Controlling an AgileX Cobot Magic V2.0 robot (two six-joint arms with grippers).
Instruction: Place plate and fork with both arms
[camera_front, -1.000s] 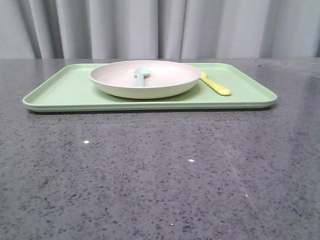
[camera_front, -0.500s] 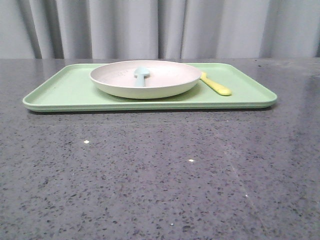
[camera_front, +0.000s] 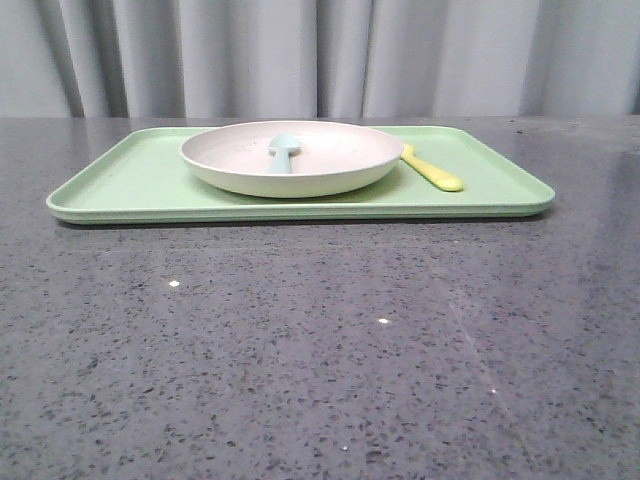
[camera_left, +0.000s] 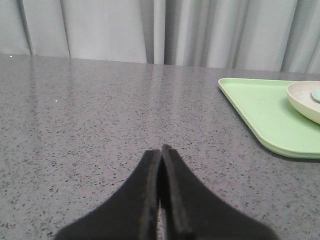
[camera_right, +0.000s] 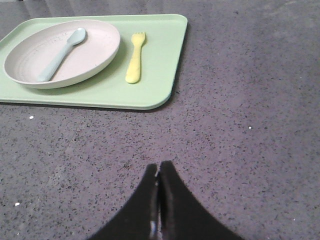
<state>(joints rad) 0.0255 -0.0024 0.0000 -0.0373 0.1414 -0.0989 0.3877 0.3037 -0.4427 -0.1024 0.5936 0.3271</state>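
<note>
The cream-white plate (camera_front: 291, 156) sits on the light-green tray (camera_front: 130, 180) at the back of the table; it also shows in the right wrist view (camera_right: 62, 52) and partly in the left wrist view (camera_left: 306, 100). The yellow fork (camera_front: 431, 170) lies on the tray just right of the plate, also in the right wrist view (camera_right: 134, 57). My left gripper (camera_left: 160, 152) is shut and empty over bare table, left of the tray. My right gripper (camera_right: 159, 167) is shut and empty over bare table, nearer than the tray. Neither gripper shows in the front view.
A pale blue spoon (camera_right: 61, 47) lies inside the plate, also in the front view (camera_front: 283, 150). The tray (camera_right: 155, 65) lies on a dark speckled stone table (camera_front: 320, 340). A grey curtain (camera_front: 320, 55) hangs behind the table's far edge.
</note>
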